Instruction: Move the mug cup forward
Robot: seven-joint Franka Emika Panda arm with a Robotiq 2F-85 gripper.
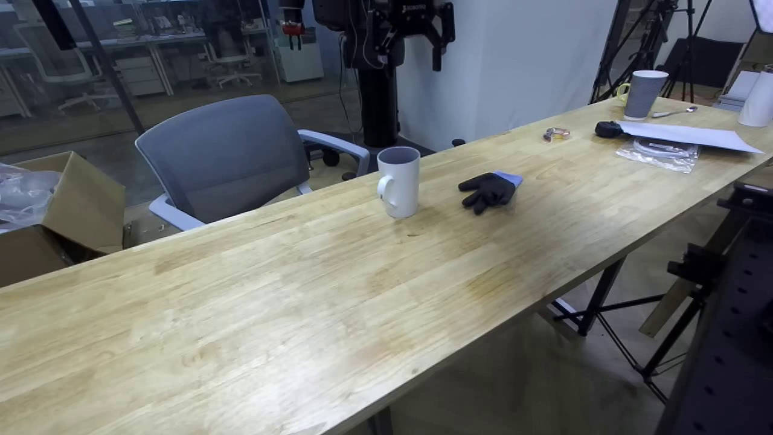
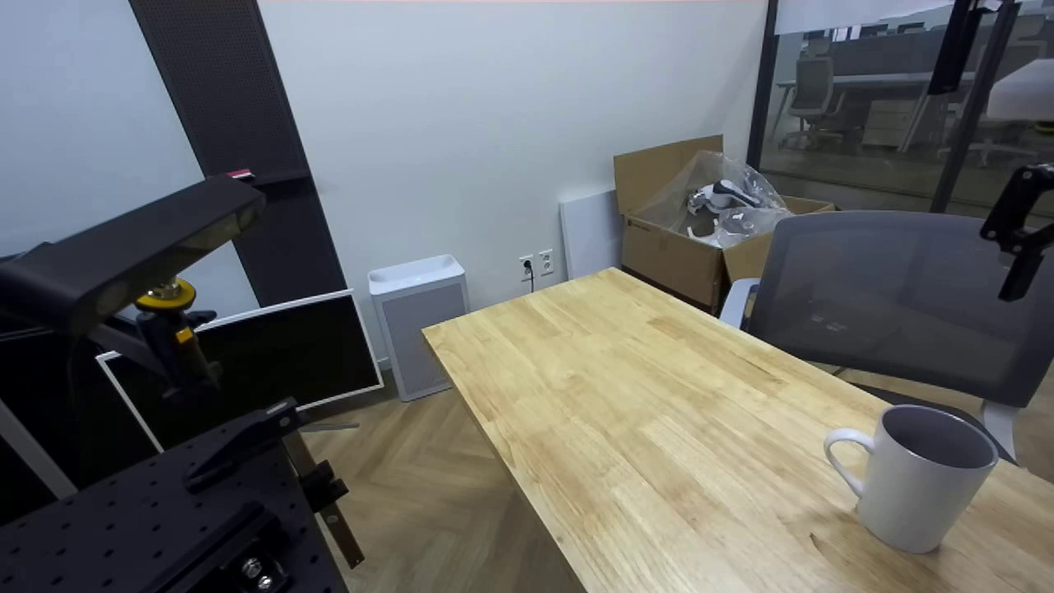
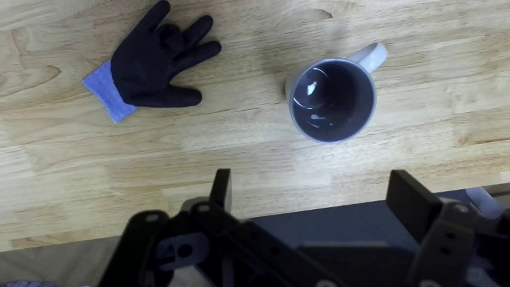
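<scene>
- Nearest the wrist camera, the gripper (image 3: 310, 178) is released and holds nothing; its fingers (image 3: 220, 187) stand wide apart, seen against the edge of the table (image 1: 241, 314) beside the chair (image 1: 223, 154).
- Farther off, the white mug (image 3: 332, 101) stands upright, untouched by the gripper; both exterior views show it near that same edge.
- Judged from the task, this is the approach: bring the gripper over the mug before lowering, since in the wrist view the mug lies on the far side of the fingertips, a little right of the midpoint between them.
- Mind the handle (image 3: 373, 59), which points far and right in the wrist view; a finger on that side could land on it, so turning the wrist slightly may help both pads meet plain wall.
- Come down straight with the fingers spread; the gap looks wide enough, though height makes that hard to judge, and a clipped rim could tip the mug.
- Squeeze gently and keep it level; the smooth wall may slip, and I cannot tell whether the mug holds liquid.
- Forward probably means away from the chair; set the mug down well short of the opposite edge.
- Left of the mug in the wrist view, the dark glove (image 3: 145, 75) lies apart; a straight path should miss it.
</scene>
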